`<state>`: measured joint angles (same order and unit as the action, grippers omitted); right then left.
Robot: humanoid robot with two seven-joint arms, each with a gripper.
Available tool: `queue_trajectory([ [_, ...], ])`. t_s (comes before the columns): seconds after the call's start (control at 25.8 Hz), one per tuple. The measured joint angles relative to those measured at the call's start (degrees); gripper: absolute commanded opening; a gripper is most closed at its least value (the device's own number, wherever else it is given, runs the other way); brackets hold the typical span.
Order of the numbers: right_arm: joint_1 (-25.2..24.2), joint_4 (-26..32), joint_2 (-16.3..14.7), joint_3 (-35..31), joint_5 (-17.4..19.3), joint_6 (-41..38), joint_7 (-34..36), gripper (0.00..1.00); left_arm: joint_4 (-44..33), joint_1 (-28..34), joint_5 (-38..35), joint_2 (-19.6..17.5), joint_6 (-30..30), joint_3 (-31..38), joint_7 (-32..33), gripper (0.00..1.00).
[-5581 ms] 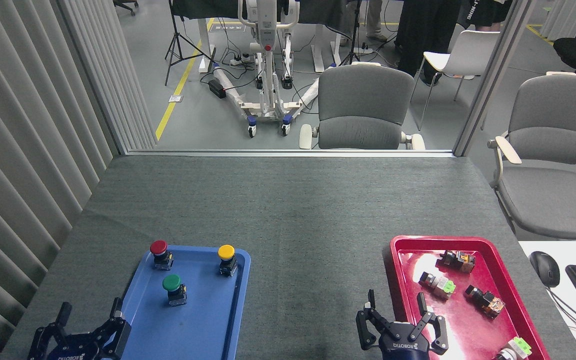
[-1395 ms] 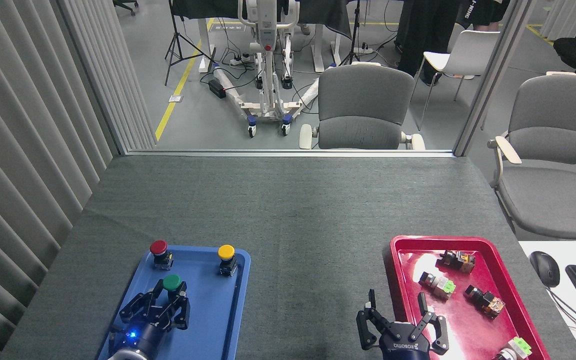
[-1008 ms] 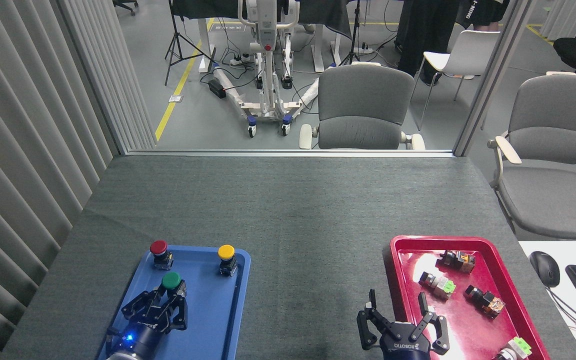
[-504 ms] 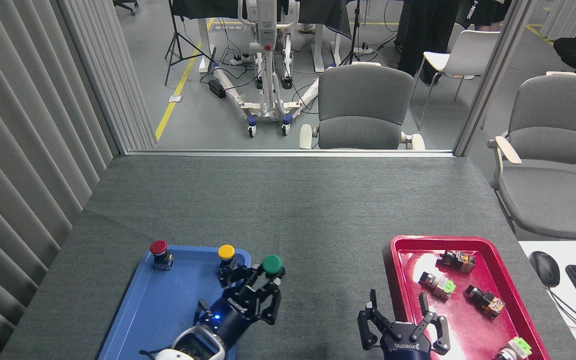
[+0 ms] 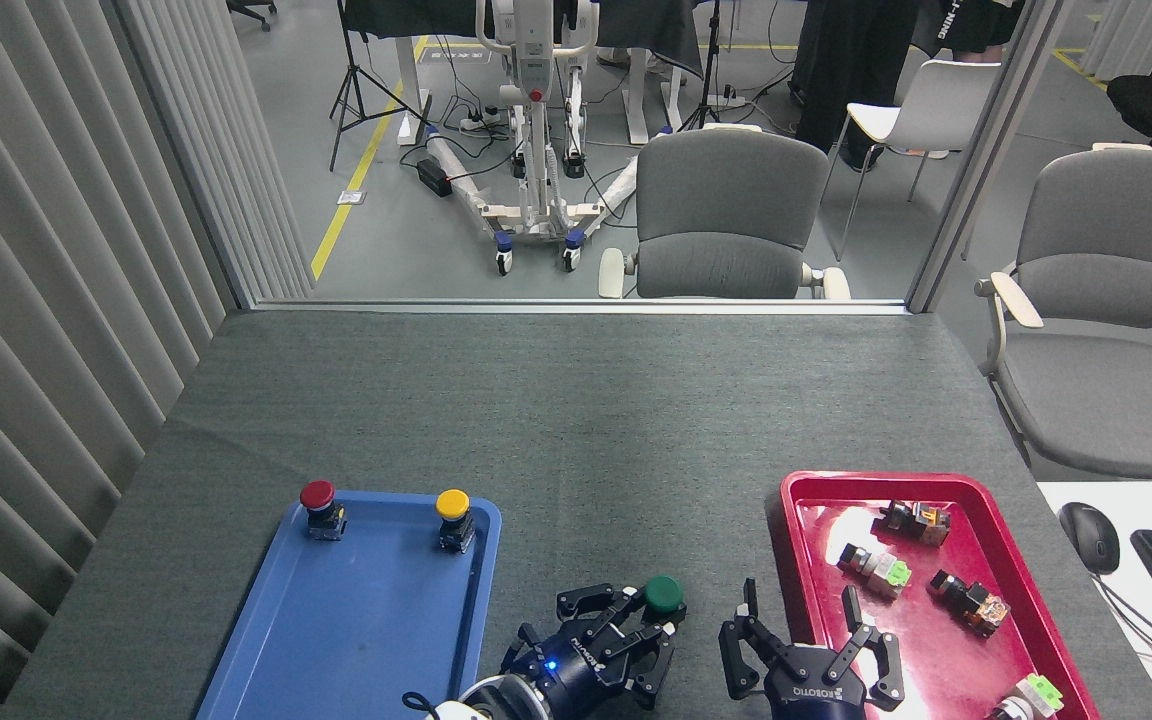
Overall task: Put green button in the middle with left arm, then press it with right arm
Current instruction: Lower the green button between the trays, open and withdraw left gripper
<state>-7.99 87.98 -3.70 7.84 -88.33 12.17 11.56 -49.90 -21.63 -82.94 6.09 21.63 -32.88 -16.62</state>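
Green button held over the bare strip of worktop between the two trays.

The left gripper (image 5: 636, 625) pinches the green button (image 5: 663, 595) over the grey worktop (image 5: 576, 420), just beside the right gripper (image 5: 804, 640), whose fingers are spread. Wide bare cloth lies beyond them up to the far edge. The blue tray (image 5: 356, 640) holds a red button (image 5: 317, 496) and a yellow button (image 5: 453, 505); the red tray (image 5: 796, 500) holds small switch parts.

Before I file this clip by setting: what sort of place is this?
Probably a robotics lab or test bay: a grey-covered table holds sorted push-button parts in a blue tray and a red tray, with a wheeled equipment stand, cables and office chairs beyond.
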Motion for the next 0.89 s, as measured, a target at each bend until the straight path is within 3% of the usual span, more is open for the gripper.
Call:
queue_trajectory([
  [0.16, 0.0, 0.0, 0.0, 0.0, 0.0, 0.0, 0.1, 0.99, 3.5, -1.5, -0.6, 1.0, -0.3, -1.5, 0.0, 0.05],
  [0.23, 0.0, -0.1, 0.0, 0.0, 0.0, 0.0, 0.0, 0.99, 4.6, -1.8, -0.8, 1.2, -0.3, -1.7, 0.0, 0.14],
  [0.27, 0.0, -0.1, 0.0, 0.0, 0.0, 0.0, 0.0, 0.99, 4.9, -1.9, -0.8, 1.2, -0.4, -1.8, -0.3, 0.24],
  [0.31, 0.0, -0.1, 0.0, 0.0, 0.0, 0.0, 0.0, 0.99, 5.1, -1.9, -0.8, 1.3, -0.4, -1.8, -0.5, 0.42],
  [0.39, 0.0, -0.1, 0.0, -0.1, 0.0, 0.0, -0.1, 0.99, 5.3, -2.0, -0.8, 1.4, -0.5, -1.9, -0.7, 0.93],
  [0.43, 0.0, -0.1, 0.0, -0.1, 0.0, 0.0, -0.1, 0.99, 5.3, -2.0, -0.8, 1.4, -0.8, -1.9, -0.8, 0.99],
  [0.89, 0.0, -0.1, -0.1, 0.0, -0.3, -0.3, -0.2, 0.94, 0.6, -0.9, 0.2, 0.7, -2.3, -1.3, 0.0, 0.99],
])
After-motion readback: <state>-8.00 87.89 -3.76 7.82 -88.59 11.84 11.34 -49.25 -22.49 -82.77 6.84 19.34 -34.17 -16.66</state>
